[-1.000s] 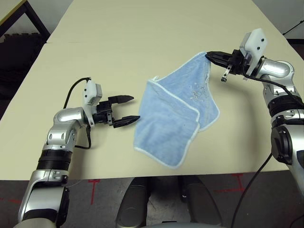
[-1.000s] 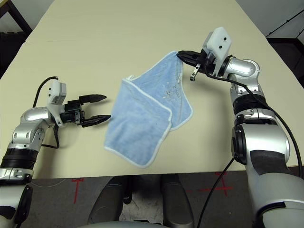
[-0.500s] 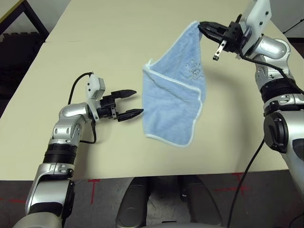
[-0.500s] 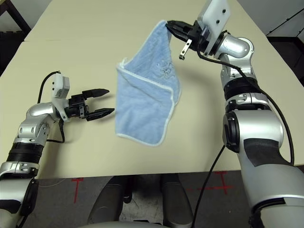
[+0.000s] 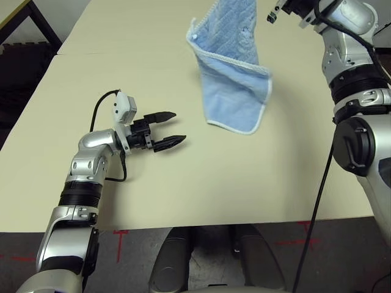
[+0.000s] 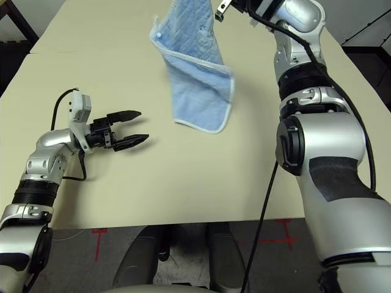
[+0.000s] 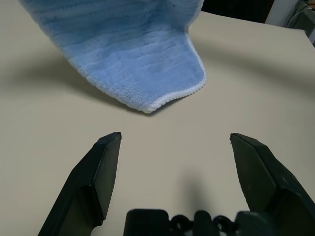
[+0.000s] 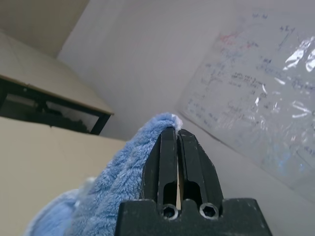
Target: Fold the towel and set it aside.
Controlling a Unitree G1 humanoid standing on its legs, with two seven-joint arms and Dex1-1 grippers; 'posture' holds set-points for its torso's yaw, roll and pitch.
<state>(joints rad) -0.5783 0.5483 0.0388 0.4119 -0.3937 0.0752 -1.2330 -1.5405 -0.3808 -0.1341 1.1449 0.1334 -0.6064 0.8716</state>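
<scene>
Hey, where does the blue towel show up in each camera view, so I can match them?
Left eye view: towel hanging upper centre, above the table.
Right eye view: upper centre, left of the right arm.
Left wrist view: its lower corner, beyond the open left end effector.
Right wrist view: pinched in the shut right end effector.
Shared landmark: white stitched edging.

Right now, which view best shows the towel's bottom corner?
Left wrist view: the towel corner hangs just beyond the left gripper and its open fingers. Eye views show the hanging towel except its top; right wrist view shows the pinched top.
</scene>
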